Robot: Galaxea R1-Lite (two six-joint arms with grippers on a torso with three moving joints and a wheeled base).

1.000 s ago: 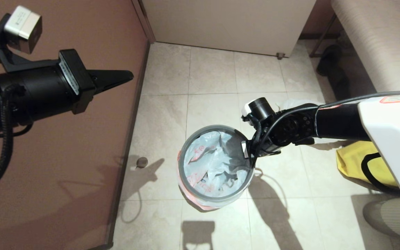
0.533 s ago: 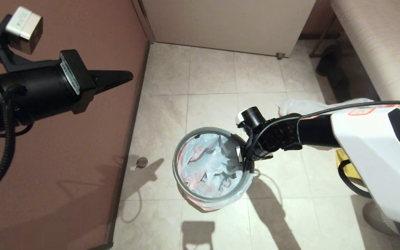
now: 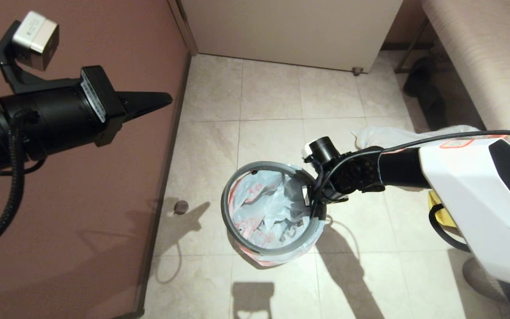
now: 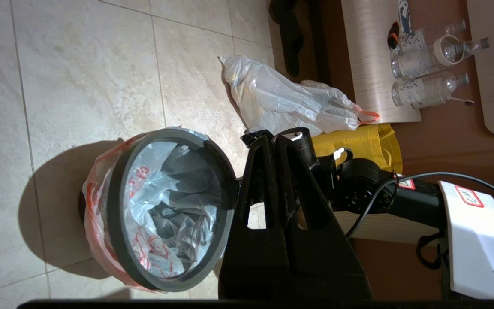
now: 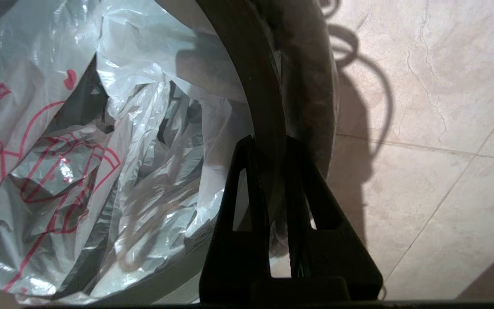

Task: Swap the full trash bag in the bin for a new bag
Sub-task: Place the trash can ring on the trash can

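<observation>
1. On the open tiled floor [image 3: 272,93], away from the brown wall, the bin [image 3: 255,260] sits slightly tilted, its grey hoop [image 3: 225,208] around the mouth.
2. Lining it is the new bag [image 3: 264,208], crumpled inside with its orange-printed edge folded out under the hoop.
3. Beyond the bin, the full trash bag [image 4: 281,101] lies on the floor beside a yellow bag [image 4: 367,139].
4. At the bin's right edge, the right hand [image 5: 272,148] is pinched together on the hoop, one finger inside and one outside.
5. High by the wall, the left hand [image 3: 164,98] hangs with fingers together, empty.
</observation>
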